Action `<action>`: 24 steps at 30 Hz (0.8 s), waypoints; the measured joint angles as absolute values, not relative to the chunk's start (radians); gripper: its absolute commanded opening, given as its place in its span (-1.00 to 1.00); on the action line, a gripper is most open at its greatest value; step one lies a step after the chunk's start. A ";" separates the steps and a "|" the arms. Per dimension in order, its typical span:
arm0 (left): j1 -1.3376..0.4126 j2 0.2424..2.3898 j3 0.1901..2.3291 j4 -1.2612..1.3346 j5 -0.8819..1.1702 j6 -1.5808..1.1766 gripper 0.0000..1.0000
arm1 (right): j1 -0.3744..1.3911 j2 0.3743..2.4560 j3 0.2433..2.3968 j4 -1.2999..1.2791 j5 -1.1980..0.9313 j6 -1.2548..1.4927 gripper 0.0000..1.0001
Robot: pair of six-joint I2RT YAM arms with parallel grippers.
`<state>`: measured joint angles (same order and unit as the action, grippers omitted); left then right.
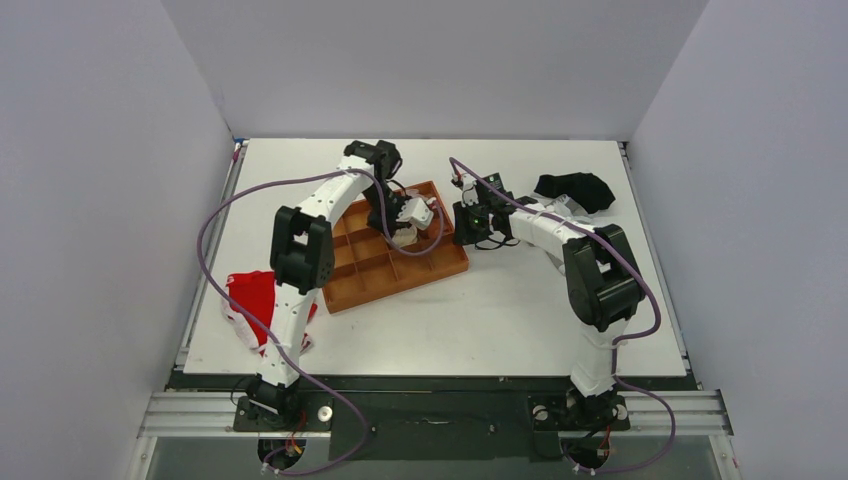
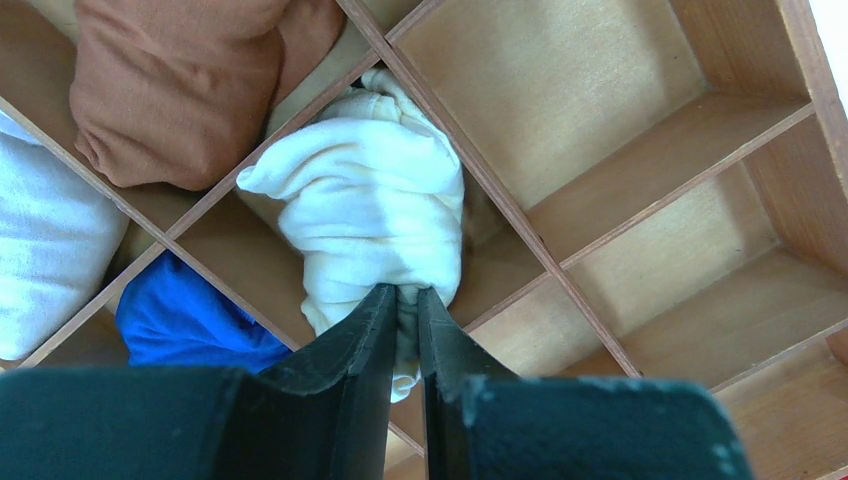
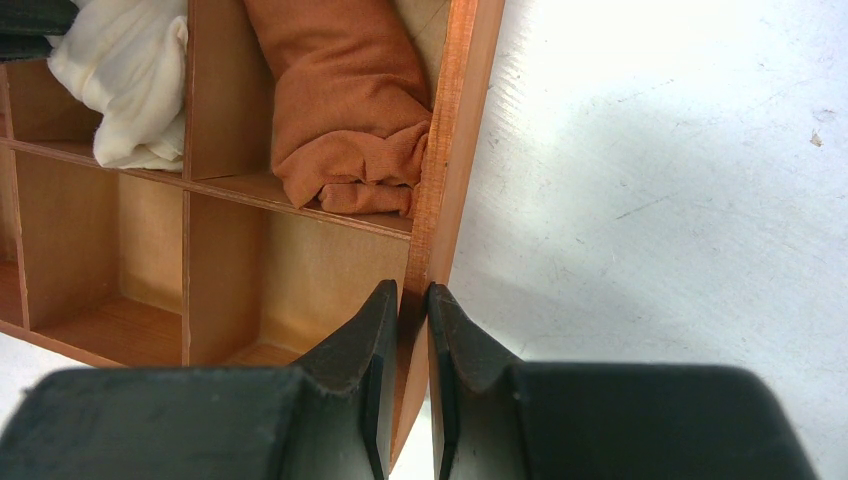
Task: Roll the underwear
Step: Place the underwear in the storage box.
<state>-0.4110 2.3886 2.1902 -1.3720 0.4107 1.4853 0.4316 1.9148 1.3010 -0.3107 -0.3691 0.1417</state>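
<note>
The underwear is a cream roll, lying in a compartment of the wooden tray. My left gripper is shut on the near end of the roll. From above the roll shows under the left gripper, and in the right wrist view it sits at the top left. My right gripper is shut on the tray's right wall; from above it is at the tray's right edge.
The tray also holds a rust-brown roll, a blue roll and a white roll. A red garment with white trim lies by the left arm's base. A black garment lies at the far right.
</note>
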 measured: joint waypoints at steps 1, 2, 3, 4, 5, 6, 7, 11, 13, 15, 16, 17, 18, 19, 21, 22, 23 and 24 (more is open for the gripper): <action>-0.413 2.389 2.190 -1.371 0.407 1.485 -0.80 | 0.432 1.915 1.301 -0.311 -0.369 0.142 -1.00; -0.414 2.389 2.190 -1.371 0.404 1.485 -0.80 | 0.432 1.915 1.301 -0.311 -0.369 0.142 -1.00; -0.414 2.389 2.190 -1.371 0.402 1.485 -0.80 | 0.432 1.915 1.301 -0.311 -0.369 0.142 -1.00; -0.416 2.390 2.190 -1.371 0.398 1.485 -0.80 | 0.432 1.915 1.301 -0.311 -0.369 0.142 -1.00; -0.418 2.391 2.190 -1.370 0.395 1.485 -0.79 | 0.432 1.915 1.301 -0.311 -0.369 0.142 -1.00; -0.418 2.391 2.190 -1.369 0.392 1.485 -0.78 | 0.432 1.915 1.301 -0.311 -0.369 0.141 -1.00; -0.419 2.392 2.190 -1.369 0.390 1.485 -0.77 | 0.432 1.915 1.301 -0.311 -0.369 0.141 -1.00; -0.419 2.395 2.190 -1.366 0.390 1.484 -0.63 | 0.432 1.915 1.301 -0.311 -0.369 0.141 -1.00; -0.419 2.396 2.190 -1.364 0.390 1.481 -0.57 | 0.432 1.915 1.301 -0.311 -0.369 0.141 -1.00; -0.419 2.396 2.190 -1.358 0.390 1.477 -0.50 | 0.432 1.915 1.301 -0.311 -0.369 0.141 -1.00; -0.419 2.396 2.189 -1.354 0.390 1.473 -0.47 | 0.432 1.915 1.301 -0.311 -0.369 0.141 -1.00; -0.419 2.396 2.188 -1.349 0.390 1.468 -0.44 | 0.432 1.915 1.301 -0.310 -0.369 0.141 -1.00; -0.419 2.396 2.187 -1.345 0.390 1.462 -0.39 | 0.432 1.914 1.301 -0.310 -0.369 0.141 -0.99; -0.418 2.395 2.185 -1.338 0.391 1.453 -0.37 | 0.432 1.914 1.300 -0.310 -0.369 0.141 -0.97; -0.418 2.386 2.172 -1.319 0.395 1.433 -0.28 | 0.432 1.913 1.298 -0.308 -0.369 0.141 -0.86; -0.417 2.379 2.160 -1.304 0.399 1.418 -0.26 | 0.432 1.911 1.296 -0.307 -0.369 0.142 -0.83; -0.416 2.373 2.152 -1.294 0.402 1.411 -0.23 | 0.432 1.909 1.291 -0.300 -0.369 0.142 -0.78; -0.415 2.367 2.141 -1.280 0.407 1.395 -0.21 | 0.432 1.907 1.289 -0.299 -0.369 0.142 -0.76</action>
<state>-0.4152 2.3669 2.1410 -1.2804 0.4072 1.3952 0.4316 1.9072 1.2892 -0.2989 -0.3691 0.1421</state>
